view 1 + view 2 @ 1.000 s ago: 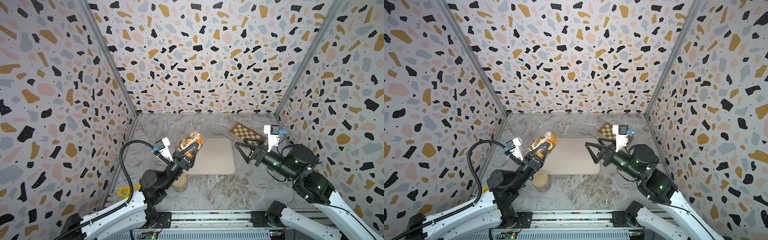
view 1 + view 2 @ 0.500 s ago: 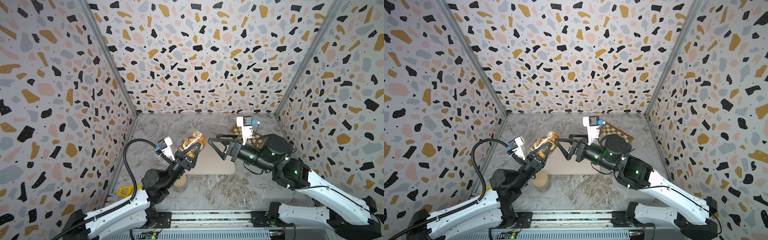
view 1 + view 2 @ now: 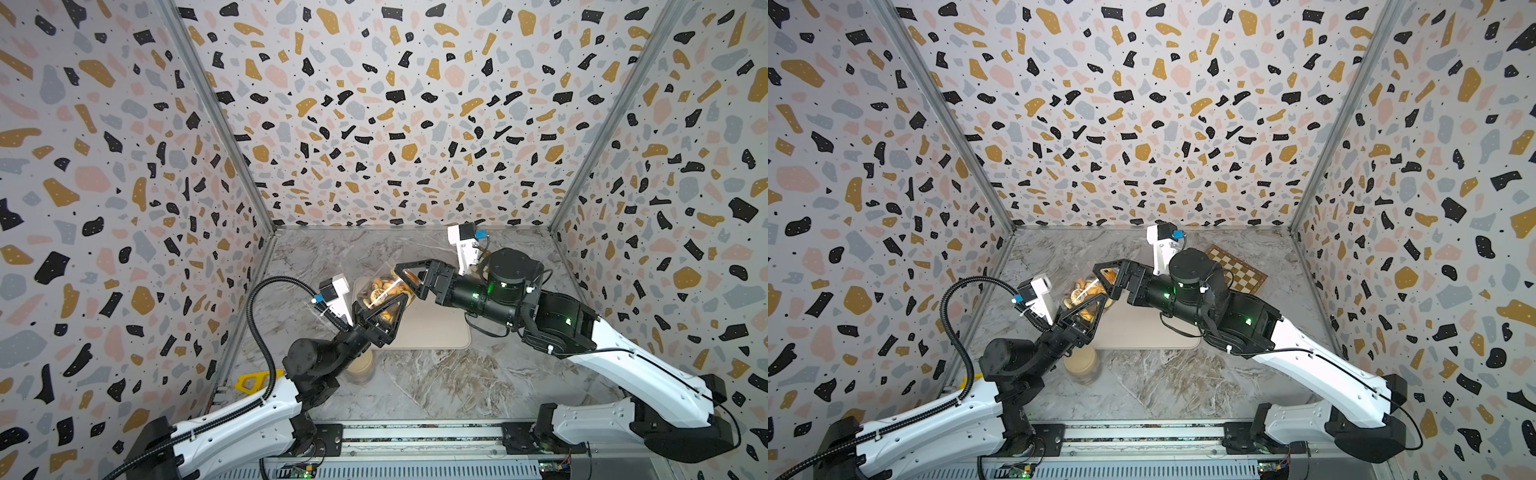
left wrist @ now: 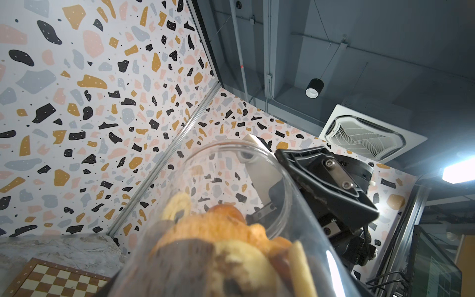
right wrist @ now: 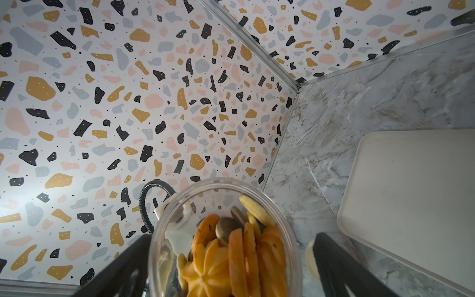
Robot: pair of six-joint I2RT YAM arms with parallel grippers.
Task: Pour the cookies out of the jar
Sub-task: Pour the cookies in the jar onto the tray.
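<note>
Many small cookies (image 3: 380, 287), golden, orange and dark brown, some round and some flower-shaped, fill a clear jar (image 3: 362, 291). The jar hangs tilted in the air over the far corner of the tray (image 3: 432, 328), clamped between the left gripper's (image 3: 382, 307) jaws. The right gripper (image 3: 406, 280) straddles the jar's other end with its jaws wide apart. Only the right wrist view shows a gap between one finger (image 5: 341, 267) and the jar wall. A chessboard (image 3: 1237, 270) beyond the tray shows in a top view.
</note>
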